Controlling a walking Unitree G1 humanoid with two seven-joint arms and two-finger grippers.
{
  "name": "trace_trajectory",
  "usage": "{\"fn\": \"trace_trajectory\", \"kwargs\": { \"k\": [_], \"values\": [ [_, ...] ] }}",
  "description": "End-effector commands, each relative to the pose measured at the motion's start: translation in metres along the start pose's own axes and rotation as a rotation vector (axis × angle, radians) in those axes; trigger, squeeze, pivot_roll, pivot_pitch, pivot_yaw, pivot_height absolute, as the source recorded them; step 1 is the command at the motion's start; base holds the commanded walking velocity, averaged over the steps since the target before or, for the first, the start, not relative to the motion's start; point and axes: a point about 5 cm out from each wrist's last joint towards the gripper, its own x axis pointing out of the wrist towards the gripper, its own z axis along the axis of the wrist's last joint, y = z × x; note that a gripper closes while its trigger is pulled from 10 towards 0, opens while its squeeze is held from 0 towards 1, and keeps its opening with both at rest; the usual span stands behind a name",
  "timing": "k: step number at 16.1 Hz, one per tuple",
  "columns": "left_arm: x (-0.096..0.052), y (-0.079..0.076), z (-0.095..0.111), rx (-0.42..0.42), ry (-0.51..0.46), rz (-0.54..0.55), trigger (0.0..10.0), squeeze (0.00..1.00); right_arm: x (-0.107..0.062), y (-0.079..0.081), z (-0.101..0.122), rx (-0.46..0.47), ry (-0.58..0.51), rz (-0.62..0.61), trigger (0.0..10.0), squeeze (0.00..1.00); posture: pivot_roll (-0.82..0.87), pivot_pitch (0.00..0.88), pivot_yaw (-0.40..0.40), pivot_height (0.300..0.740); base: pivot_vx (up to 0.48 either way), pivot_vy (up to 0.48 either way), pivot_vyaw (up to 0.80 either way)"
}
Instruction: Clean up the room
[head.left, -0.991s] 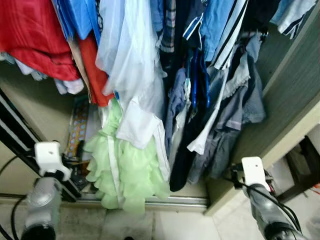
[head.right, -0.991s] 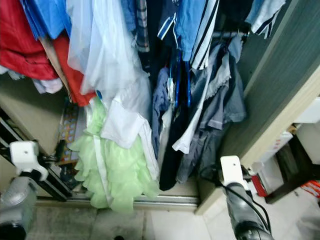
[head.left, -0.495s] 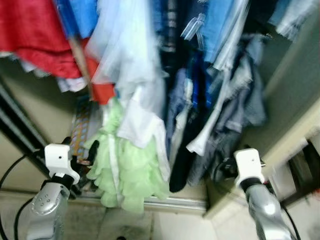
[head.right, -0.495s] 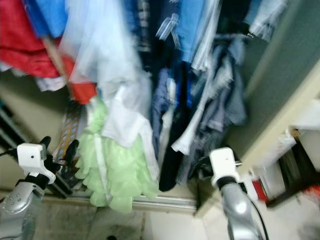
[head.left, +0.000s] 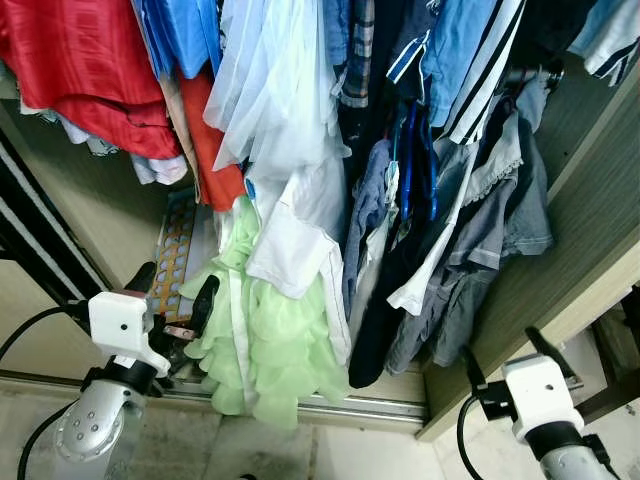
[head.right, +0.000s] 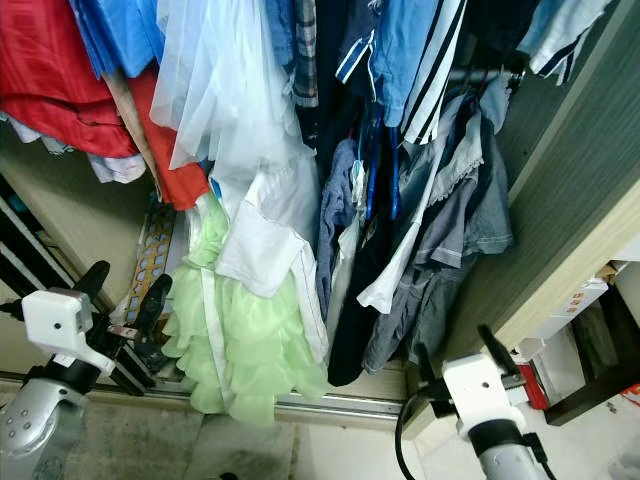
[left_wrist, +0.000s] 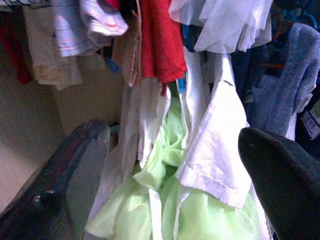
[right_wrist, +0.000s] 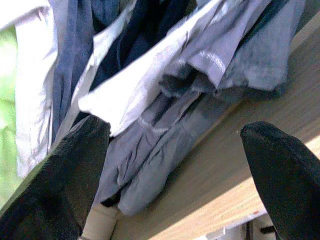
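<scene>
An open wardrobe holds hanging clothes: a pale green frilly dress (head.left: 270, 345), a white shirt (head.left: 295, 245), red garments (head.left: 75, 75), blue tops and grey trousers (head.left: 480, 260). My left gripper (head.left: 173, 290) is open, low at the wardrobe's left, its fingers just short of the green dress's left edge. In the left wrist view the green dress (left_wrist: 200, 215) and white shirt (left_wrist: 215, 150) hang between the spread fingers (left_wrist: 65, 185). My right gripper (head.left: 505, 358) is open, low by the wardrobe's right wall, under the grey trousers (right_wrist: 160, 150).
A metal sliding-door track (head.left: 330, 405) runs along the wardrobe's floor edge. A black door frame (head.left: 35, 250) slants at the left. The wooden side wall (head.left: 590, 210) rises at the right, with dark furniture (head.left: 620, 350) beyond it. A patterned sheet (head.left: 178, 250) lies behind the dress.
My left gripper has shifted right toward the green dress, and its spread fingers now show. My right gripper has moved higher. The clothes hang as before.
</scene>
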Motion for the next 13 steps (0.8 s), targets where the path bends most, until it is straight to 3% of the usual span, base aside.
{"fn": "trace_trajectory", "kwargs": {
  "k": [1,5,9,11,12,13],
  "values": [
    [-0.001,0.001,-0.003,-0.016,0.021,0.021,10.0,0.0,0.006,-0.001,0.008,-0.006,-0.031,-0.005,10.0,0.0,-0.05,0.051,-0.013,0.74,0.0,0.0,0.0],
    [0.018,0.0,0.001,-0.005,-0.004,0.03,10.0,0.0,0.045,0.002,0.024,0.022,-0.095,-0.026,10.0,0.0,-0.04,0.006,-0.007,0.74,0.0,0.0,0.57],
    [0.018,-0.004,0.001,-0.033,-0.01,0.076,10.0,0.0,0.065,0.004,0.035,0.053,-0.137,-0.04,10.0,0.0,-0.03,0.0,-0.017,0.74,0.0,0.0,0.8],
    [0.012,-0.002,-0.009,-0.068,0.03,0.178,10.0,0.0,0.071,0.007,0.044,0.099,-0.161,-0.041,10.0,0.0,-0.03,0.0,-0.021,0.74,0.0,0.0,0.78],
    [0.009,0.002,-0.014,-0.131,0.056,0.251,10.0,0.0,0.076,0.009,0.047,0.283,-0.128,-0.052,10.0,0.0,-0.03,0.0,-0.024,0.74,0.0,0.0,0.55],
    [0.008,0.002,-0.014,-0.145,0.056,0.26,10.0,0.0,0.078,0.009,0.049,0.357,-0.112,-0.058,10.0,0.0,-0.03,0.0,-0.025,0.74,0.0,0.0,0.55]
  ]
}}
